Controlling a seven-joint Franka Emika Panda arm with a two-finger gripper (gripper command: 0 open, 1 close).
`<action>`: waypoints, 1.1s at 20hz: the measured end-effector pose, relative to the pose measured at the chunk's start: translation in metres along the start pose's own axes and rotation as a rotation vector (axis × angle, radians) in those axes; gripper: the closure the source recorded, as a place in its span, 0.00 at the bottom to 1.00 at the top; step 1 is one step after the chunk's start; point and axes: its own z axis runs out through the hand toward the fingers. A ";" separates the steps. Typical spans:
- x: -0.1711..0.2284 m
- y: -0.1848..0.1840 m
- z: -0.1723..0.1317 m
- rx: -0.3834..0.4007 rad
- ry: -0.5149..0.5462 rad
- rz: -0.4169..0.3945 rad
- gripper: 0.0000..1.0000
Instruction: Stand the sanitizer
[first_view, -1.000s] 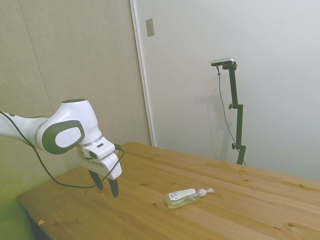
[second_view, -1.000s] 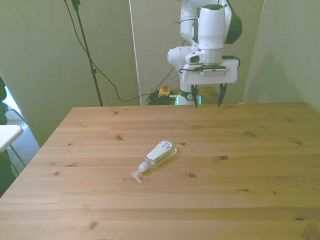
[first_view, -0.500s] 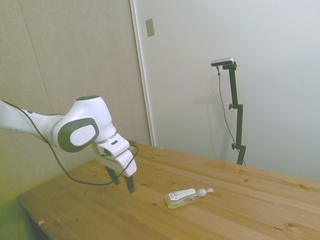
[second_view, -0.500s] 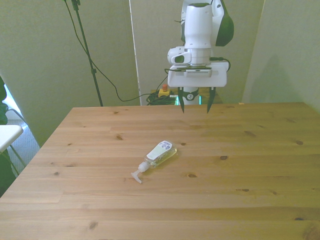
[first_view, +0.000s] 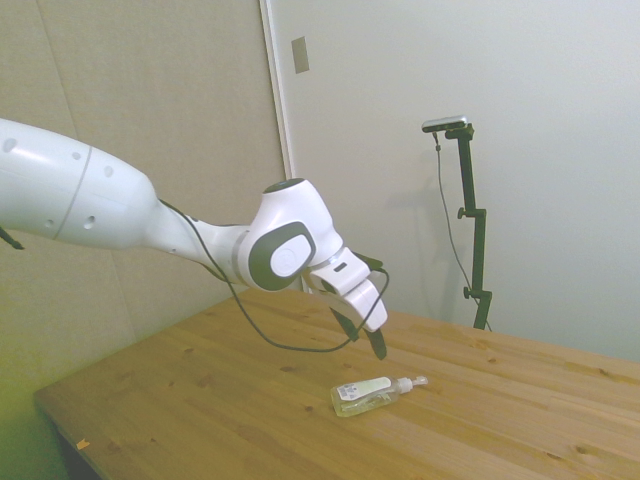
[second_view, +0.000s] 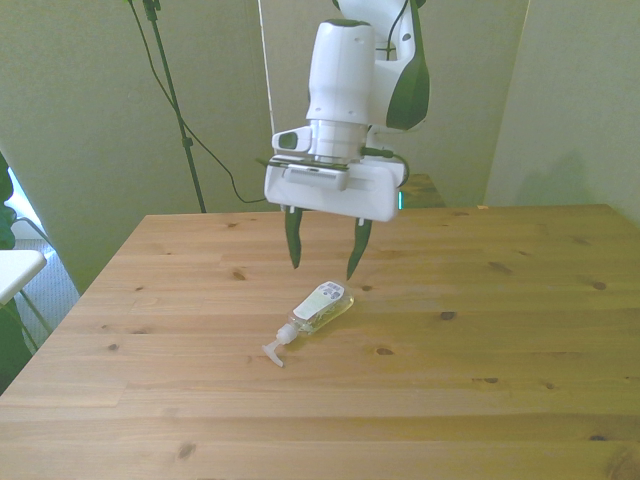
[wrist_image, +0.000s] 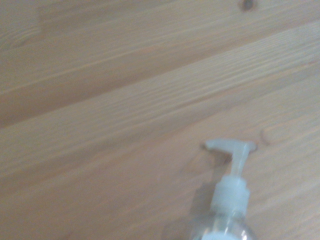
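The sanitizer (second_view: 318, 309) is seen lying on its side on the wooden table (second_view: 500, 340), a small clear bottle partly filled with pale yellowish liquid that is pooled along its lower side. A white label is carried on its upper face, and a white pump nozzle (second_view: 273, 351) is fitted at one end, its tip resting on the wood. In the front view the nozzle end is turned toward the near edge of the table and the front view's left, while the bottle's base is turned toward the far edge. The gripper (second_view: 323, 244) is held in the air above the middle of the sanitizer, clear of it, with its two dark fingers pointed down at the table. The fingers are spread wide apart and nothing is held between them. In the side view the gripper (first_view: 362, 335) is seen above the sanitizer (first_view: 368, 395), not touching it. In the wrist view only the nozzle (wrist_image: 231, 150) and neck of the bottle are shown against the wood grain.
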 end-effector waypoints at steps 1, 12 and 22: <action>0.009 -0.002 0.006 -0.004 0.008 0.011 0.00; 0.044 -0.002 0.079 -0.042 0.006 0.089 0.00; 0.051 -0.004 0.117 -0.069 -0.003 0.096 1.00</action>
